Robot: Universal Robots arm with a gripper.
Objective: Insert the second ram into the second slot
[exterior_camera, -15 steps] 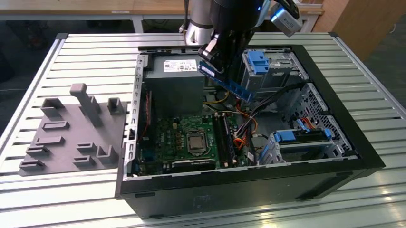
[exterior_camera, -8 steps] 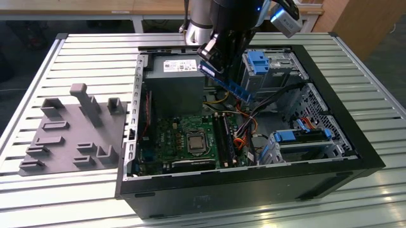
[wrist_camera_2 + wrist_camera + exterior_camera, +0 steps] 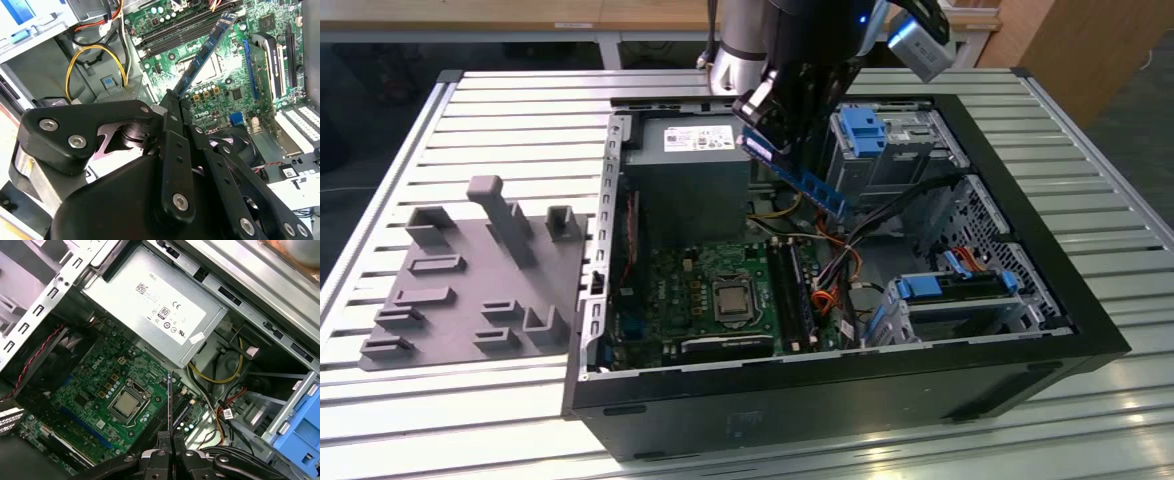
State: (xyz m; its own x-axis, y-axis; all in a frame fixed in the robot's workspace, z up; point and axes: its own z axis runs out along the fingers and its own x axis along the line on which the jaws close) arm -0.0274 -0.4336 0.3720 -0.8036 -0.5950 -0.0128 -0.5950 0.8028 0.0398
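Gripper [image 3: 767, 135] clamps one end of the second ram [image 3: 809, 186], which sticks out tilted, in mid-air over the open computer case [image 3: 827, 410]. Motherboard [image 3: 707, 285] and memory slots [image 3: 790, 285] sit below gripper, ram clear of them.

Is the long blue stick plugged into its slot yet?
Out. The thin dark-blue circuit-board stick hangs tilted above the green motherboard, held by the black claw.

Arm [image 3: 754, 40] hangs in from above, wrist tilted. Tool [image 3: 767, 128] fingers [image 3: 172, 130] pinched tight on one end of the second ram [image 3: 205, 50], which slants downward.
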